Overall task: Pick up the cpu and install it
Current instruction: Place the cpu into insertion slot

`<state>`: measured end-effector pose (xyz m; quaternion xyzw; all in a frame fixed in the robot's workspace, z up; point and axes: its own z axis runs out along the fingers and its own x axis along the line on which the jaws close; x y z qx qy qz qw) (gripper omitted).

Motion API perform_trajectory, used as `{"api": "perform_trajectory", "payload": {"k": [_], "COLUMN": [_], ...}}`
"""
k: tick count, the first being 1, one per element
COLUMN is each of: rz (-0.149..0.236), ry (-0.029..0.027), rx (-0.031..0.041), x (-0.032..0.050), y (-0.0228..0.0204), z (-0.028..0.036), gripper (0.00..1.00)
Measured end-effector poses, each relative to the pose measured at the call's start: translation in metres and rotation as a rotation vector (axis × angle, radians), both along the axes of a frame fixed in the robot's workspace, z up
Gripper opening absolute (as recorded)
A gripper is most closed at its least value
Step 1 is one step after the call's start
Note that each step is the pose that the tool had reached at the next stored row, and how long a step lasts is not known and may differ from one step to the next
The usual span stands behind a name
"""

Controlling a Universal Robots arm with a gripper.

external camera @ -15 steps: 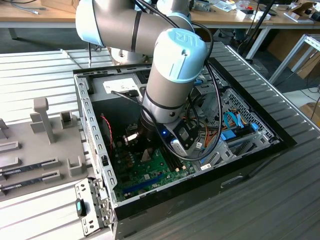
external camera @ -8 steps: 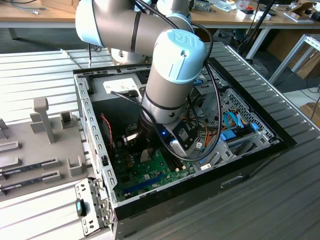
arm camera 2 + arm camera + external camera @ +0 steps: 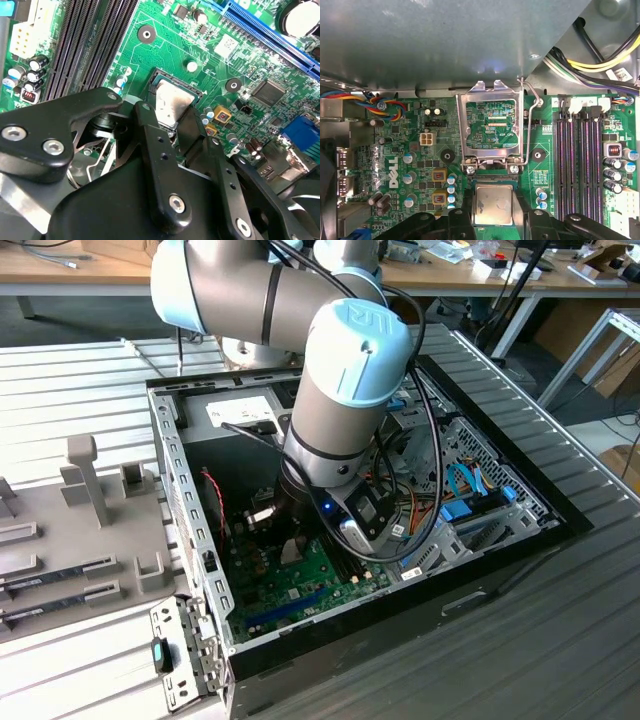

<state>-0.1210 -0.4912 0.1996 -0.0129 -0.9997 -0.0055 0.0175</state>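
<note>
The cpu (image 3: 492, 204), a silvery square chip with a thin green rim, sits low over the open socket (image 3: 161, 76) on the green board (image 3: 300, 590). My gripper (image 3: 492, 212) is shut on the cpu, with a black finger touching each of two opposite edges. The second wrist view shows the cpu (image 3: 172, 102) between those fingers (image 3: 148, 117), its far corner level with the socket frame. I cannot tell whether it rests in the socket or hovers just above it. The socket's metal load plate (image 3: 490, 125) is flipped up and its lever (image 3: 532, 95) is raised. In the exterior view my gripper (image 3: 290, 540) is down inside the computer case.
Dark memory slots (image 3: 580, 160) run beside the socket. Bundled cables (image 3: 460, 490) and a metal bay crowd the case on the exterior view's right. The case wall (image 3: 180, 490) stands close to the arm. A grey tray (image 3: 60, 580) with memory sticks lies at the exterior view's left.
</note>
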Motion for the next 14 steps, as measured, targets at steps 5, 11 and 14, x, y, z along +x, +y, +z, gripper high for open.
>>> {"api": "perform_trajectory", "payload": {"k": [5, 11, 14], "rz": [0.000, 0.000, 0.003], "ry": [0.0000, -0.0019, -0.0016], "rx": [0.0001, 0.0012, 0.0010], "x": [0.0000, -0.0006, -0.0008], "y": [0.0000, 0.0001, 0.0000], "z": [-0.0001, 0.0054, 0.0070], "gripper": [0.38, 0.38, 0.38]}}
